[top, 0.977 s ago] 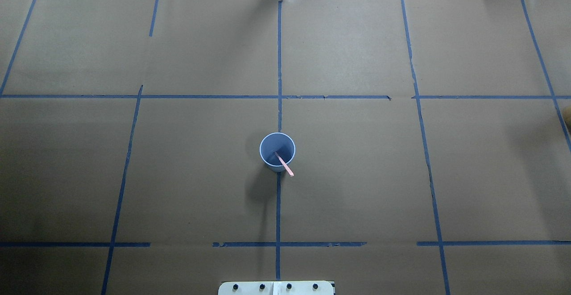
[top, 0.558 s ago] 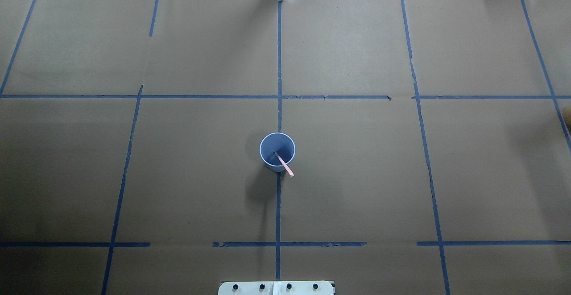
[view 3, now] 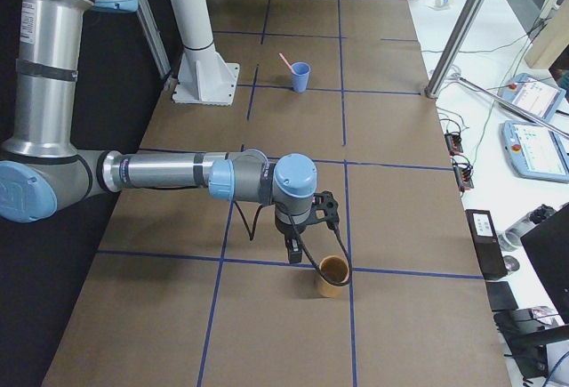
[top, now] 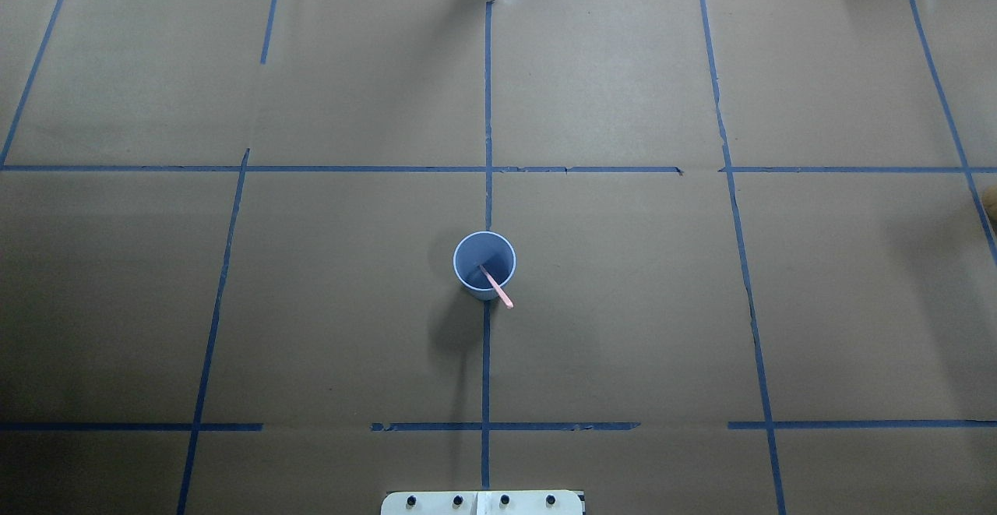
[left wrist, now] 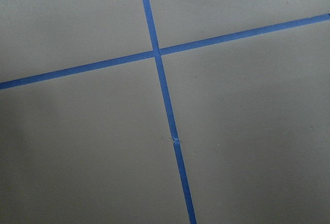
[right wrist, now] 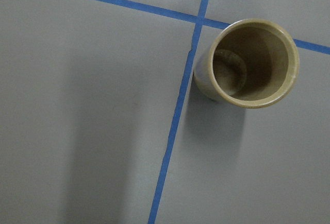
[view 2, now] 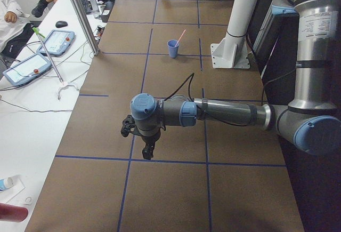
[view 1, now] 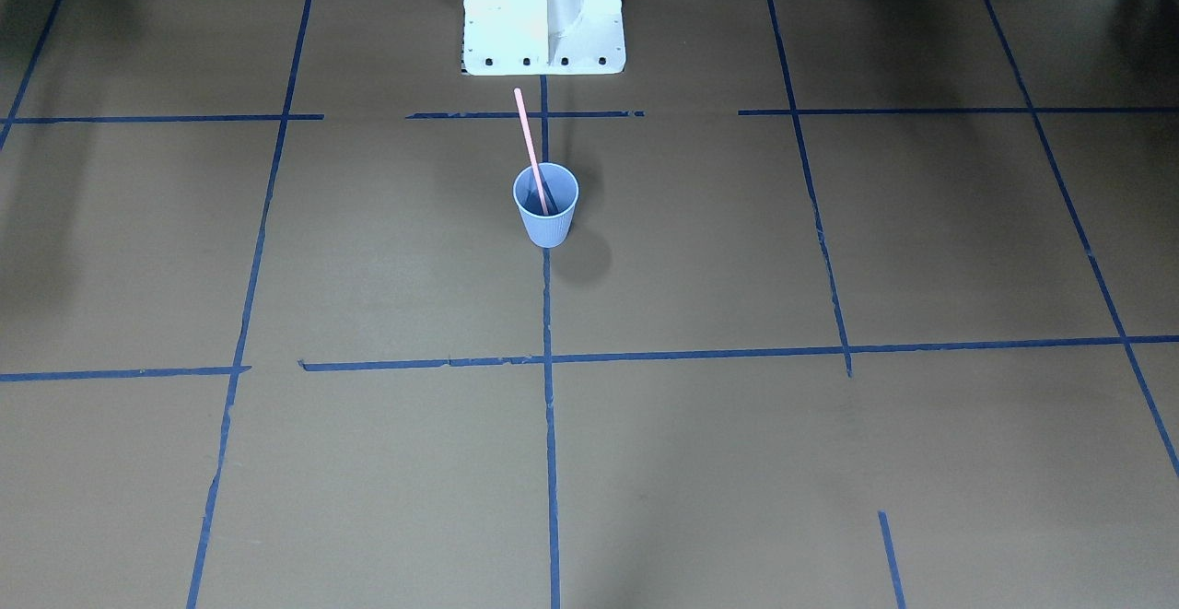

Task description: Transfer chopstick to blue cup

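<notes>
- Chopstick stands tilted in blue cup, upper end leaning over the rim toward robot base.
- Cup upright on table, on the centre tape line.
- Left pincer high over table, well apart from cup; opening: cannot tell.
- Right pincer near a tan cup; opening: cannot tell.

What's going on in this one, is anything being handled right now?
Nothing is being handled. The chopstick stands tilted in the blue cup at the middle of the table, its top leaning toward the robot's base. The left hand and right hand hang near the table's opposite ends, away from it, the right hand close to an empty tan cup.
</notes>
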Robot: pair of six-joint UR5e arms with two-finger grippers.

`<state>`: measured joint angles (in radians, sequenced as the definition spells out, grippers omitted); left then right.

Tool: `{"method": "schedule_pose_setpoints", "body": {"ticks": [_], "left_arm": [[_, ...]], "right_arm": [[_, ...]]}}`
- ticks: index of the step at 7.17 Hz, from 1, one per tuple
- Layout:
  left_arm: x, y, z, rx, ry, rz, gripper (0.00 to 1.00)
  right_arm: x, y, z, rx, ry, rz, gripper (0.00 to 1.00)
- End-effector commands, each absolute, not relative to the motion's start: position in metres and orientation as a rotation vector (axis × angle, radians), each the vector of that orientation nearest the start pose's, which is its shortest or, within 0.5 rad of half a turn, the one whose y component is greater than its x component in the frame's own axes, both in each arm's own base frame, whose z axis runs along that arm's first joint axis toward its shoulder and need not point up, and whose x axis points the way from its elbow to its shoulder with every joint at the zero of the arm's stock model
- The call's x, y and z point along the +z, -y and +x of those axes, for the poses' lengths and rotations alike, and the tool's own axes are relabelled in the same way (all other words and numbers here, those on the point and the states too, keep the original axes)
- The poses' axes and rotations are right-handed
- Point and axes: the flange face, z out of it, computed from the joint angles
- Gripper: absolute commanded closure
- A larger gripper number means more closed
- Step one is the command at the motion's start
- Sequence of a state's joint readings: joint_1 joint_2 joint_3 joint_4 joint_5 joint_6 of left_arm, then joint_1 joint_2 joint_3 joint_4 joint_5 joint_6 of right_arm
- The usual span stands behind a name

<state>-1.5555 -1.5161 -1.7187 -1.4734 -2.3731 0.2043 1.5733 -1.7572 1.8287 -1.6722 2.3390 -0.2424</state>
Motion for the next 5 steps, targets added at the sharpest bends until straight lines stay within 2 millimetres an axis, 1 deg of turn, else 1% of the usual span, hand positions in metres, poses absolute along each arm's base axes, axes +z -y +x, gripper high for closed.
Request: {"method": "schedule_pose_setpoints", "body": {"ticks": [1,5], "left_arm": [[0.6185,0.4675,-0.0547,0.21,-0.797,0.077,0.0],[0.6233,0.4652,-0.0549,0.207,-0.797,0.061,0.0]], "right_arm": [[0.6262,0.4095,0.0652,-0.216,0.769,0.067,0.0],[0.6262,0.4095,0.0652,-0.216,0.769,0.067,0.0]]}}
